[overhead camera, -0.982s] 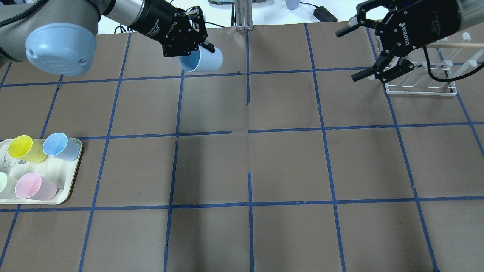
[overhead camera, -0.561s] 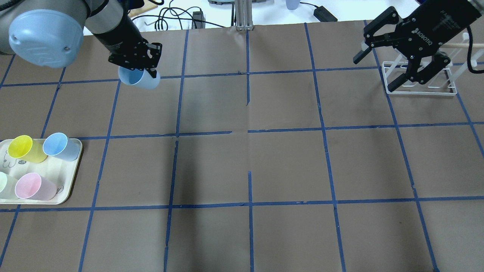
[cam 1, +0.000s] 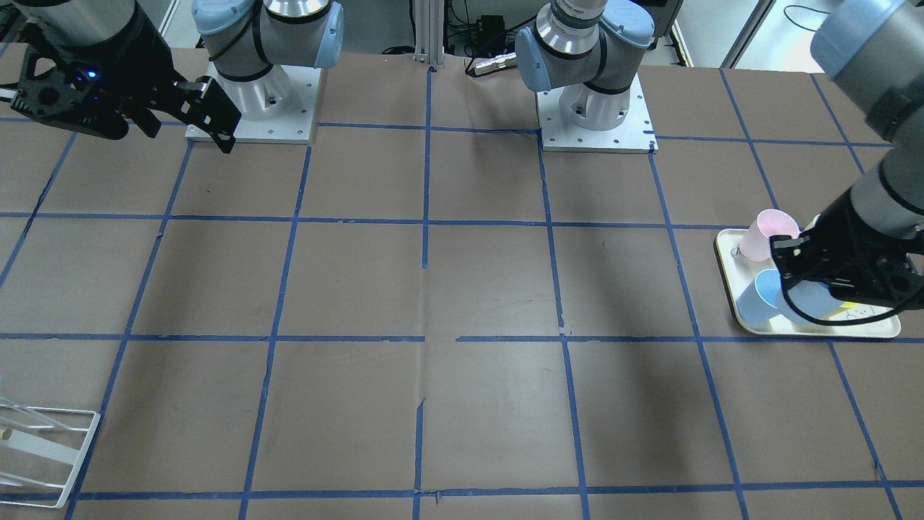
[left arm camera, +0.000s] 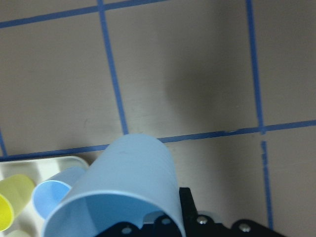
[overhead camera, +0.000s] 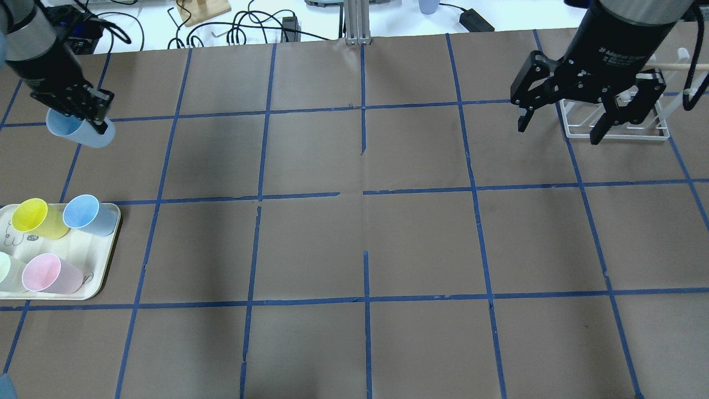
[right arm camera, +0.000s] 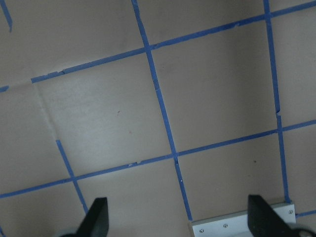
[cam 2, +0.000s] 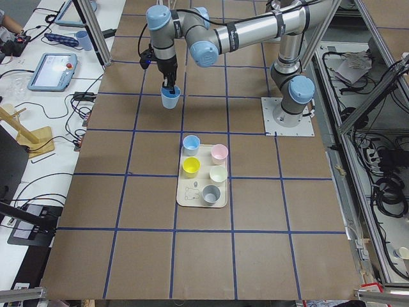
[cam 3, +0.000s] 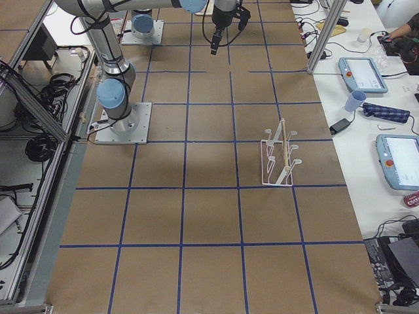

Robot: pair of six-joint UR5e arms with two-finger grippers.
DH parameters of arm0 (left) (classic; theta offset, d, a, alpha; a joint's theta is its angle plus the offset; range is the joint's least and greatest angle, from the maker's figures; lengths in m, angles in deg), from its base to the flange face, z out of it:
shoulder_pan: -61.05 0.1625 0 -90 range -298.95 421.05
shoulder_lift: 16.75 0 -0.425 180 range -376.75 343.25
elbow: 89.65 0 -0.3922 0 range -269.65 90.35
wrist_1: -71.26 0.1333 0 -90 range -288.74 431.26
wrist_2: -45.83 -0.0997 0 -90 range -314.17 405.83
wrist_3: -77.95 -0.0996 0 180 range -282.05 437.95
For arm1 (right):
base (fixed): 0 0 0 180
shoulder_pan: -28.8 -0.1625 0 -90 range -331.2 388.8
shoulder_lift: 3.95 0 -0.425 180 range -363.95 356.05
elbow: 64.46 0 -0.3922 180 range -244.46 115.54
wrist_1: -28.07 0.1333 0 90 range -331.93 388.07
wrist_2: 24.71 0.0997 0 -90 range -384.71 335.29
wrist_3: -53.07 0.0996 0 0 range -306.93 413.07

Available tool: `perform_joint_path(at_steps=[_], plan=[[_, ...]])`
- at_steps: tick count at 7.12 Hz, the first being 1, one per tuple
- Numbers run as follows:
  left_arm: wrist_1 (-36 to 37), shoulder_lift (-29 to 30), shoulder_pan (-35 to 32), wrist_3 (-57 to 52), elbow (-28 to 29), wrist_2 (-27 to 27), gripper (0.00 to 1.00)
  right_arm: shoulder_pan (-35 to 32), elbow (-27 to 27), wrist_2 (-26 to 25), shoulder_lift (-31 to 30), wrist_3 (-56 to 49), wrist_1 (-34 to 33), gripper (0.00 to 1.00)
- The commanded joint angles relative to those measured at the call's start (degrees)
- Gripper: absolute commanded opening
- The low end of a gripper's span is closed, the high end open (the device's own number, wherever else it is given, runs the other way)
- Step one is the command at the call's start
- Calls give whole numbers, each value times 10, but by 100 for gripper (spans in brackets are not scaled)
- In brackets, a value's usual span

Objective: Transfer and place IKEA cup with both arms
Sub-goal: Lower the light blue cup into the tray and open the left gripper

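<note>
My left gripper (overhead camera: 83,113) is shut on the rim of the pale light-blue IKEA cup (overhead camera: 80,132) and holds it upright in the air over the table's far left, beyond the tray. The cup also shows in the left wrist view (left arm camera: 123,187), in the left side view (cam 2: 169,99) and in the front view (cam 1: 812,303), below the left gripper (cam 1: 841,274). My right gripper (overhead camera: 558,133) is open and empty, raised beside the white rack. The right wrist view shows its fingertips (right arm camera: 96,217) wide apart over bare table.
A cream tray (overhead camera: 113,249) at the left edge holds another blue cup (overhead camera: 88,214), a yellow cup (overhead camera: 33,218), a pink cup (overhead camera: 50,273), a pale green cup (overhead camera: 4,269) and a grey cup (cam 2: 211,193). A white wire rack (overhead camera: 615,119) stands far right.
My left gripper has carried the cup leftward, from near the table's back middle to the far left. My right gripper has turned its fingers downward and stays open by the rack.
</note>
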Motion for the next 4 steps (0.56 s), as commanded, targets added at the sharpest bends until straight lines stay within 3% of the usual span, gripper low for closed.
perform_joint_path(at_steps=[1, 2, 4], plan=[[22, 34, 94, -71, 3, -11, 0, -11, -119, -12, -54, 9, -110, 100], [34, 49, 138, -118, 0, -38, 0, -11, -120, -14, -68, -1, -122, 100], [81, 94, 198, -226, 9, -36, 0, -14, -101, 0, -60, -2, -118, 100]])
